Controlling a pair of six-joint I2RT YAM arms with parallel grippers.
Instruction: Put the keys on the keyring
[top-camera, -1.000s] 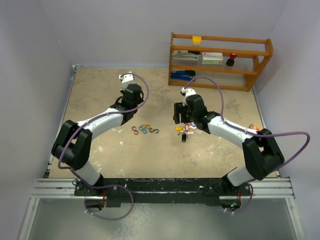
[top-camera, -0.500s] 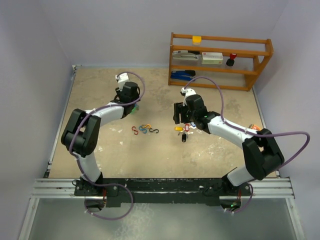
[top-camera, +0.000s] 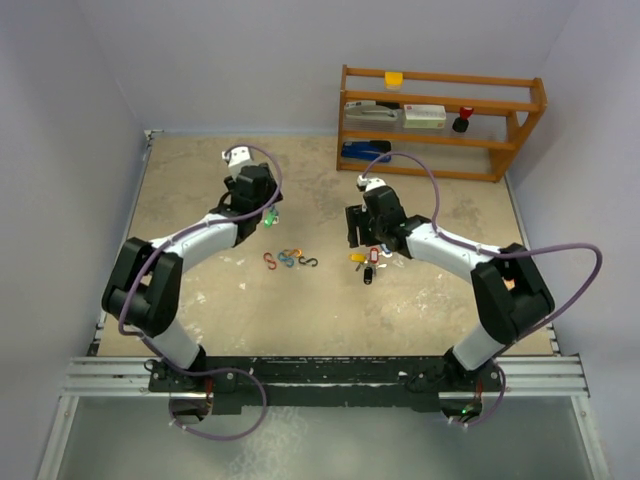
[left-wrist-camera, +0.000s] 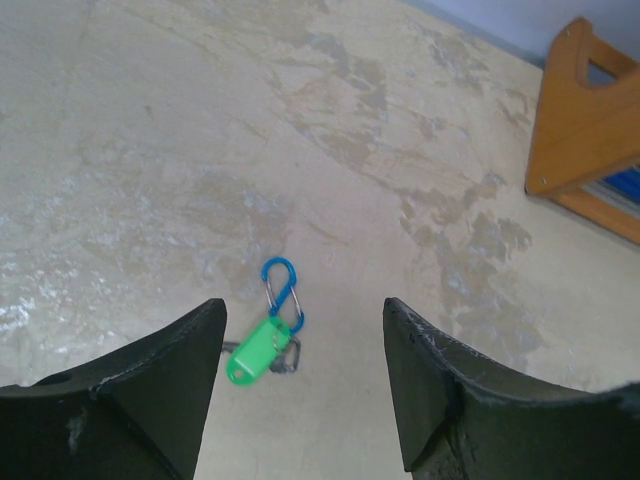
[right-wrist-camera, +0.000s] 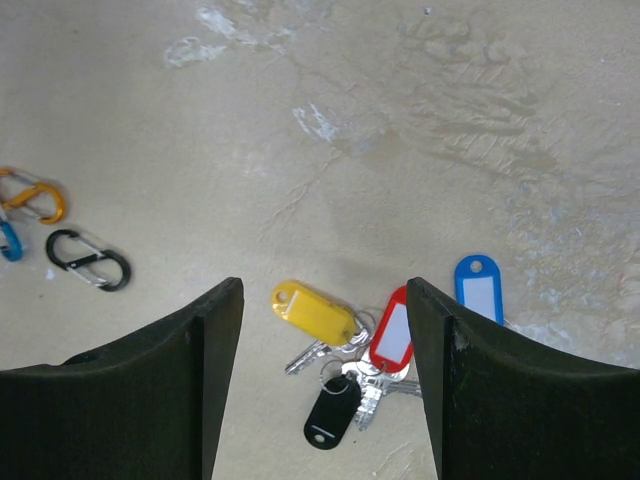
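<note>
Left wrist shows green-tagged key lying loose beneath the wide-spread left tool.

The desk is mottled beige with pale patches. There is a green tag, a yellow tag, a red tag, a blue tag, a black fob and silver keys.

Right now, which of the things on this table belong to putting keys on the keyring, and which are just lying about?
For the job: green-tagged silver key, with the blue metal clip touching it; yellow-tagged silver key; red plastic tag; blue plastic tag; black plastic fob; black S-shaped clip; orange S-shaped clip.
Lying about: wooden shelf rack.
</note>
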